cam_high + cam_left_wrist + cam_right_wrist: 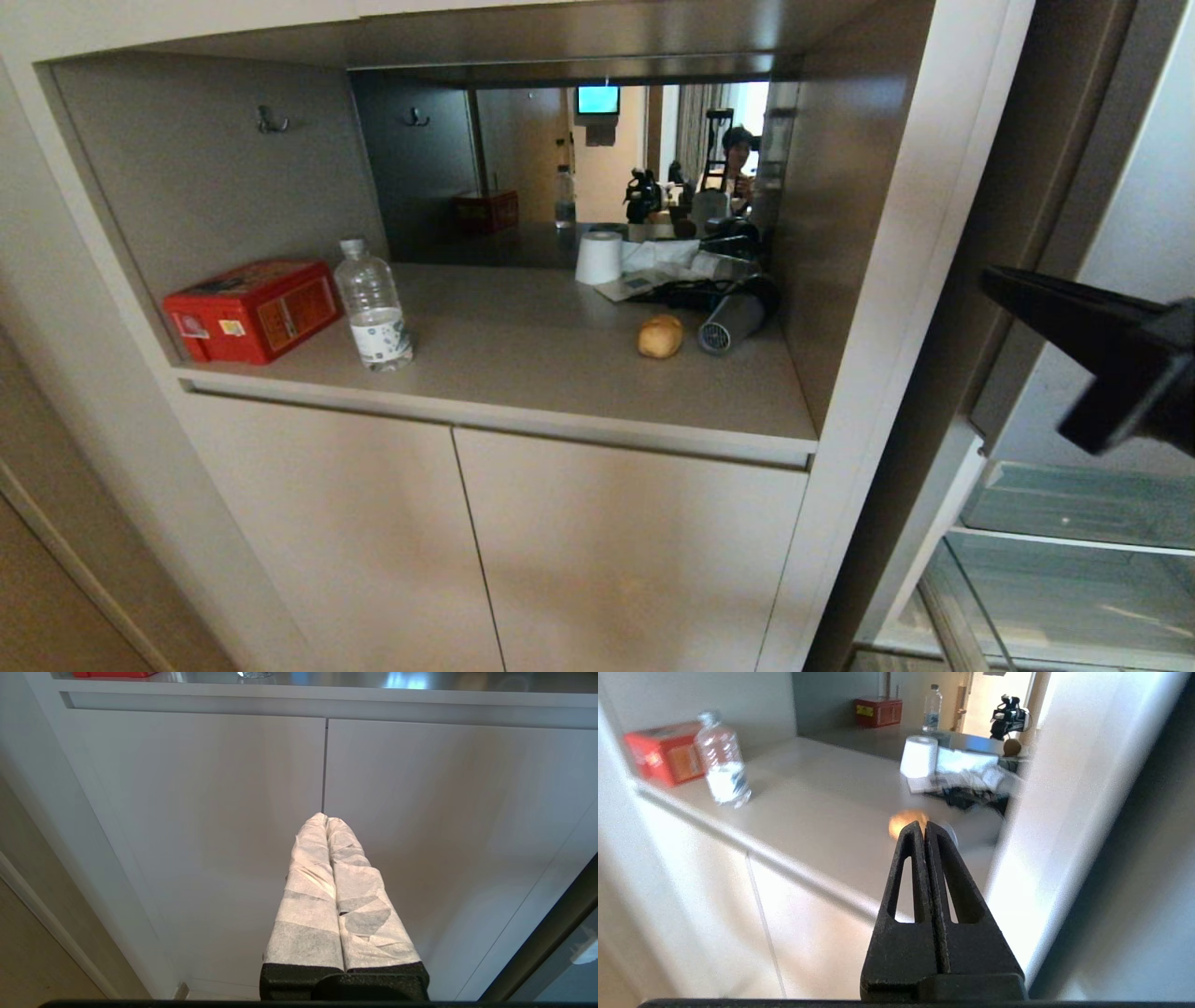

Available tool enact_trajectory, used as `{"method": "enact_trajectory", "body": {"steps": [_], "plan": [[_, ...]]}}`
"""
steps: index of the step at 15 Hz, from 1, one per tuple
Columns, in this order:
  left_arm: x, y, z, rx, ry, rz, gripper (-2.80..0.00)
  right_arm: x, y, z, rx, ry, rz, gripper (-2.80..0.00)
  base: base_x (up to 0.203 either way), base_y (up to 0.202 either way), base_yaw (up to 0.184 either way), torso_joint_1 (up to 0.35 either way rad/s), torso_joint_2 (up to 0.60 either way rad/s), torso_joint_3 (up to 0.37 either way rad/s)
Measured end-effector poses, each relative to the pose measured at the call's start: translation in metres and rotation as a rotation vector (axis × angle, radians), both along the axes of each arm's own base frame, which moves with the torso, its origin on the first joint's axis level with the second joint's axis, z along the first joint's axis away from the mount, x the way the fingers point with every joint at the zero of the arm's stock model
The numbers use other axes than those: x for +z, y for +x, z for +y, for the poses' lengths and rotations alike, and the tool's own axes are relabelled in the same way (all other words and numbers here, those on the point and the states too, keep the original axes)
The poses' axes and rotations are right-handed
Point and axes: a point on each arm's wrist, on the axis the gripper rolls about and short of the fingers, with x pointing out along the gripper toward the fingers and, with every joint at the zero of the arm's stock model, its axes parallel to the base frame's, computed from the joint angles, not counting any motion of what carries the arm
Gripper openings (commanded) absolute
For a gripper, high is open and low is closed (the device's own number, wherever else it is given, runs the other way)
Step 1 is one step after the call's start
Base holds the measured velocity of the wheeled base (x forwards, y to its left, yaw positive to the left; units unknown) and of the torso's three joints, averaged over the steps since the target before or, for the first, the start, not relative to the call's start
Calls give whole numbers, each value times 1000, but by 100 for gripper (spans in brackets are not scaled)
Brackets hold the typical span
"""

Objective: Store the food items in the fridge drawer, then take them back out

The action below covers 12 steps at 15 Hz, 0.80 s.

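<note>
The right hand (923, 828) is clenched and empty, at the right edge of the head view; the left hand (325, 817) is also clenched. The potato (660, 336) sits centre-right on the bench (523, 355), likely firm, light, rollable; grip its widest middle

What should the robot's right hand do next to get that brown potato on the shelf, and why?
Probably open its fingers first. The right gripper is shut and empty, out in the air in front of the counter, pointing toward the potato. The potato lies beside the hair dryer. Shut fingers cannot fit around it, so they likely need to spread before reaching in.
</note>
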Motion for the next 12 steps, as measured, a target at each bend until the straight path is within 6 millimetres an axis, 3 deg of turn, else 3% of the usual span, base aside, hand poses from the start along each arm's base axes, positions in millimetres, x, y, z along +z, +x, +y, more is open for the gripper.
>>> {"method": "enact_trajectory", "body": {"steps": [4,7,10,12], "plan": [[0,0,0,0,0,0,-280,-27,-64,-59,-26,18,-4,-280,0,0,0,0,0,0],[0,0,0,0,0,0,-280,-53,-102,-92,-142,51,-3,-280,0,0,0,0,0,0],[0,0,0,0,0,0,-280,-79,-127,-104,-337,72,33,-280,0,0,0,0,0,0],[0,0,0,0,0,0,-280,-107,-129,-101,-390,53,102,-280,0,0,0,0,0,0]]}}
